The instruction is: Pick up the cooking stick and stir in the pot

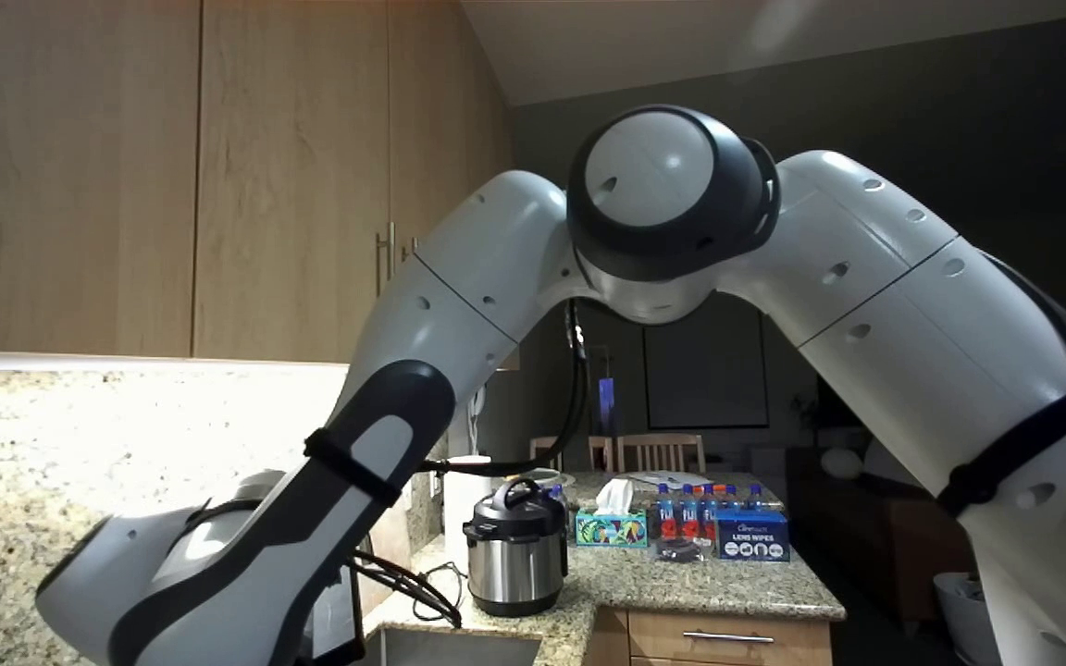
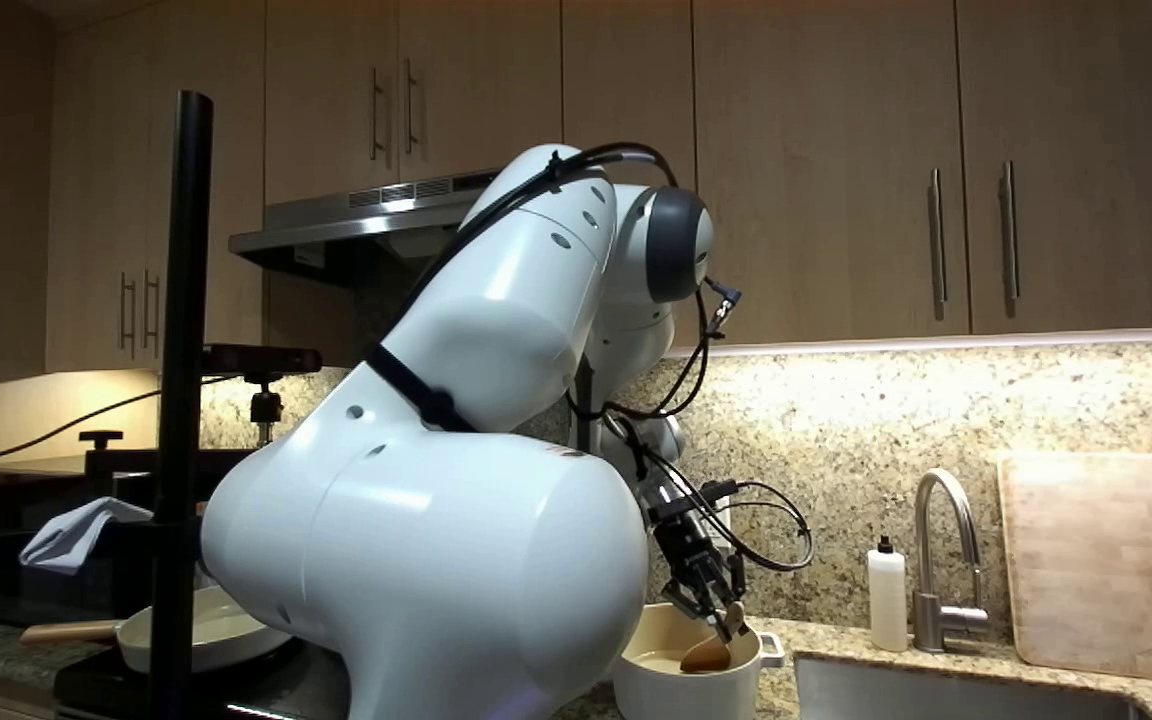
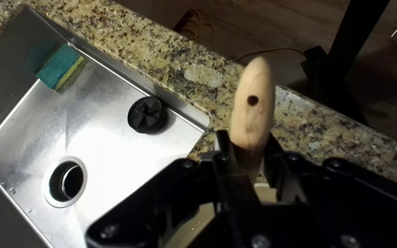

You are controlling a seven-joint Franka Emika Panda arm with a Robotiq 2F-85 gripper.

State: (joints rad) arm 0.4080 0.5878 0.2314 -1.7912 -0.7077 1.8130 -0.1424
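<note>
My gripper (image 3: 248, 148) is pinched in around the cooking stick (image 3: 253, 103), its fingers (image 3: 223, 141) on either side of the pale wooden handle, with only the handle's thickness between them. The stick's rounded end, which has a small dark hole in it, juts up past my fingertips in the wrist view. In an exterior view the stick slants down into the white pot (image 2: 681, 695), its broad brown end inside the rim, near the side where the pot's loop handle (image 2: 772, 652) stands out; whether it touches the bottom I cannot tell. The pot stands just beside the steel sink (image 3: 109, 165), which is set into the speckled counter (image 3: 174, 65). In the sink I see a green and yellow sponge (image 3: 60, 67) in a corner, a round black piece (image 3: 145, 115) near the wall, and the drain (image 3: 64, 181). Behind the sink rise a faucet (image 2: 925, 560) and, just beside it, a pale bottle (image 2: 887, 600) with a black top; a cutting board (image 2: 1116, 570) leans against the backsplash. Well apart from the pot, a pressure cooker (image 1: 516, 562) stands near a tissue box (image 1: 612, 530).
</note>
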